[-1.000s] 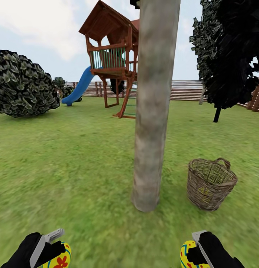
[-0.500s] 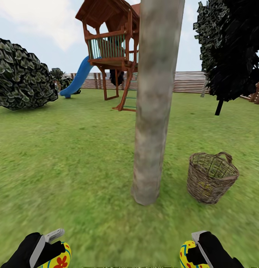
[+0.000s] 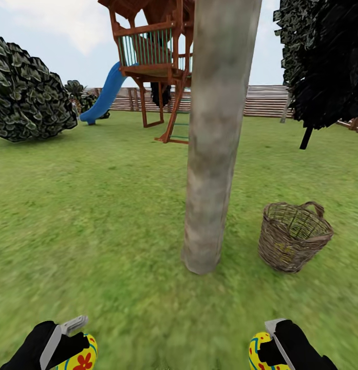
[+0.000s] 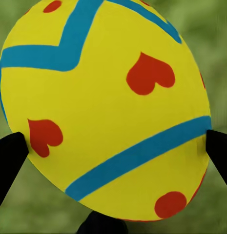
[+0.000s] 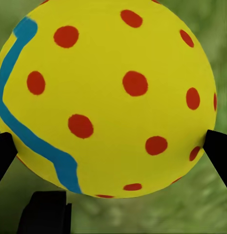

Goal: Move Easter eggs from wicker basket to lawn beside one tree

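Note:
My left gripper (image 3: pixel 75 343) sits at the bottom left of the head view, shut on a yellow Easter egg (image 3: pixel 83 358) with blue stripes and red shapes (image 4: pixel 108 107). At the bottom right, my right gripper (image 3: pixel 268 345) is shut on a yellow egg (image 3: pixel 258 352) with red dots and a blue line (image 5: pixel 108 97). The thick grey-brown tree trunk (image 3: pixel 212 154) rises from the lawn (image 3: pixel 96 216) straight ahead. The brown wicker basket (image 3: pixel 294 236) stands just right of the trunk's foot. Its inside is mostly hidden by the weave.
A wooden play tower (image 3: pixel 153 51) with a blue slide (image 3: pixel 104 97) stands behind the trunk, and a slatted fence (image 3: pixel 266 100) lies beyond. A dark round bush (image 3: pixel 30 92) is far left, and a black-leaved tree (image 3: pixel 322 61) is at the right. Grass stretches between me and the trunk.
The whole view has shifted, so trunk, basket and play tower sit higher in the picture: the camera moved. Both grippers keep their eggs in the same place.

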